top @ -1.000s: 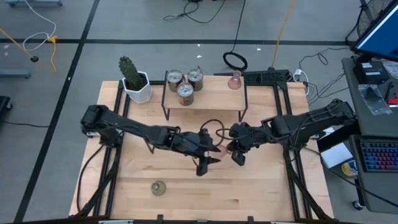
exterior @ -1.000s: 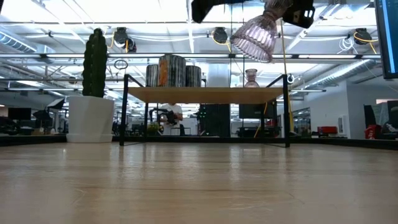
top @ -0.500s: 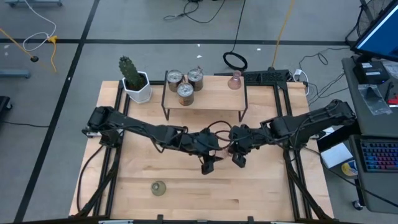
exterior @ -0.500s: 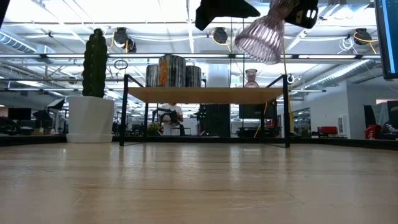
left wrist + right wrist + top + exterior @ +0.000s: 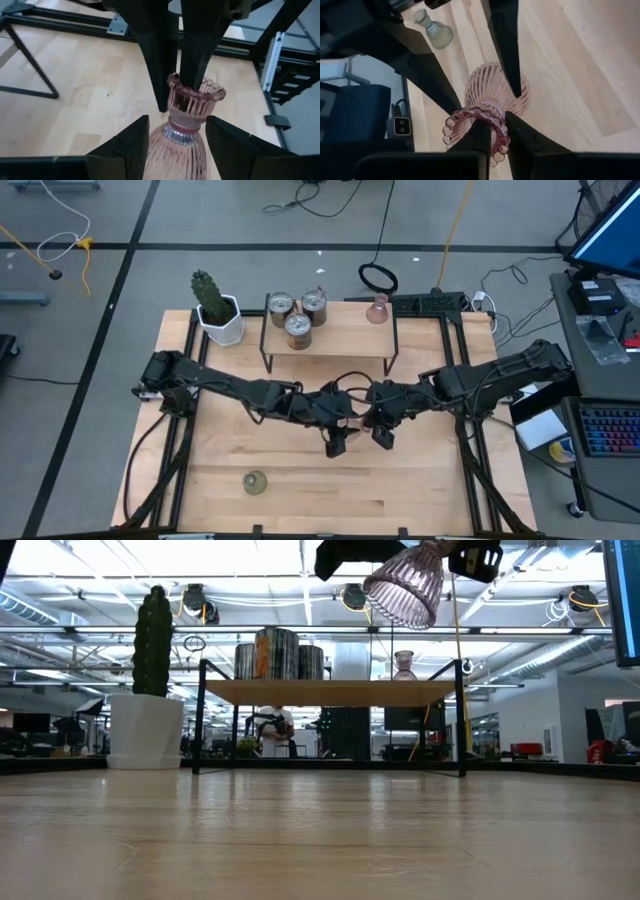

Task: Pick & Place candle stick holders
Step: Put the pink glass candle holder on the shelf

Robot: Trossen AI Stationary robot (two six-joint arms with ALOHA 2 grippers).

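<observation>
A pink ribbed glass holder (image 5: pixel 405 585) hangs high above the table's middle. My right gripper (image 5: pixel 492 135) is shut on its scalloped rim. My left gripper (image 5: pixel 177 145) is open, one finger on each side of the holder's wide body; I cannot tell whether they touch it. Both grippers meet in the high view, my left gripper (image 5: pixel 338 435) and my right gripper (image 5: pixel 380 430). Three silvery holders (image 5: pixel 298 315) and a second pink one (image 5: pixel 377 310) stand on a small raised shelf (image 5: pixel 330 335). An olive-green holder (image 5: pixel 255 481) stands on the table near the front. My right gripper pinches the holder's scalloped rim (image 5: pixel 475 112), one finger inside the mouth (image 5: pixel 197 60) and one outside (image 5: pixel 160 75). The fingers come from above, slanting from the table's right. The holder hangs tilted below them, wide body down, clear of the table.
A green cactus in a white pot (image 5: pixel 215 305) stands at the table's far left, beside the shelf. The shelf stands on thin dark legs (image 5: pixel 200 720) at the far middle. Bare wood (image 5: pixel 430 480) lies at the near right.
My left gripper has moved only a little, beside the pink holder, and its fingers stand around the body. The holder has swung a little in my right gripper's hold and sits slightly higher.
</observation>
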